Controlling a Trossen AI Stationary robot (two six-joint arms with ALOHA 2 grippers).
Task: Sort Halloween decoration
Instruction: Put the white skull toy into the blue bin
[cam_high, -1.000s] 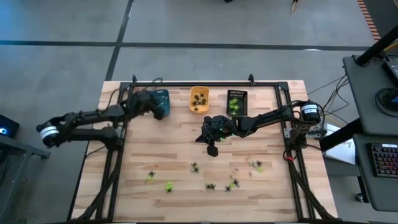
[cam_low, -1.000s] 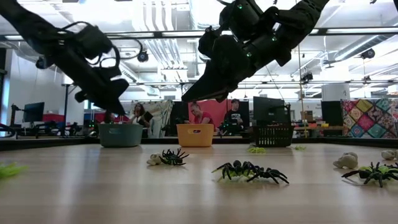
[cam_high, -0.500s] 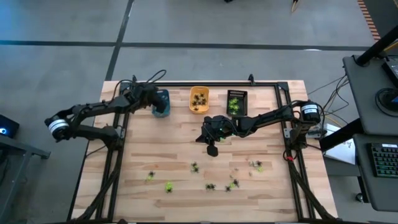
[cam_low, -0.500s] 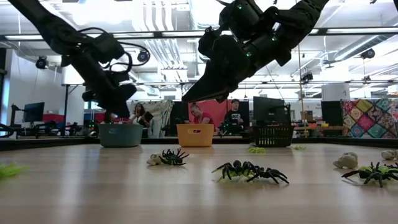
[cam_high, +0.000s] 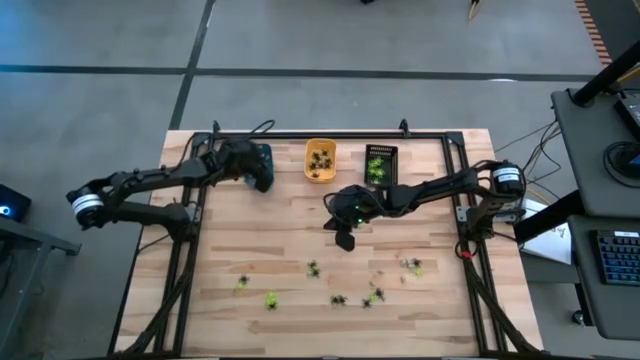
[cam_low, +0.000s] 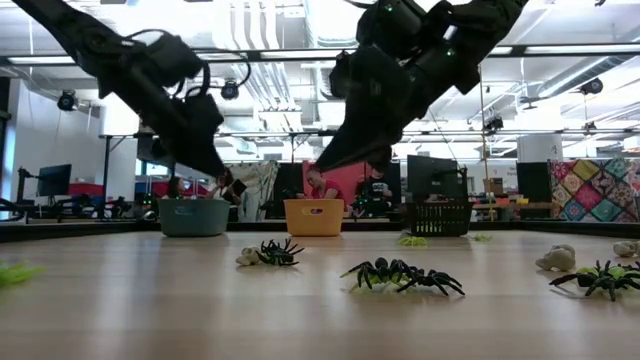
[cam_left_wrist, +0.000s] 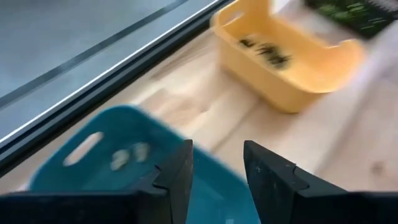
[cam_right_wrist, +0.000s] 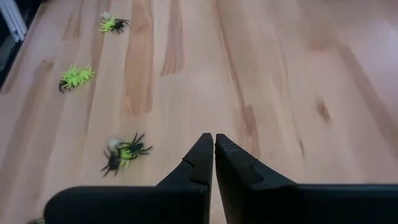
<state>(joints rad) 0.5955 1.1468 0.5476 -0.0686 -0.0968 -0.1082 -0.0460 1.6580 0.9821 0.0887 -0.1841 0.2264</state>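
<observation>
Left gripper (cam_left_wrist: 217, 168) hangs over the blue tray (cam_high: 260, 165), fingers parted and empty; only its wrist view reveals two pale figures (cam_left_wrist: 127, 155) inside. Right gripper (cam_right_wrist: 214, 155) hovers mid-table, fingers pressed together, holding nothing. From above, loose spiders (cam_high: 338, 298) dot the near table; the low view shows several black spiders scattered across the picture.
</observation>
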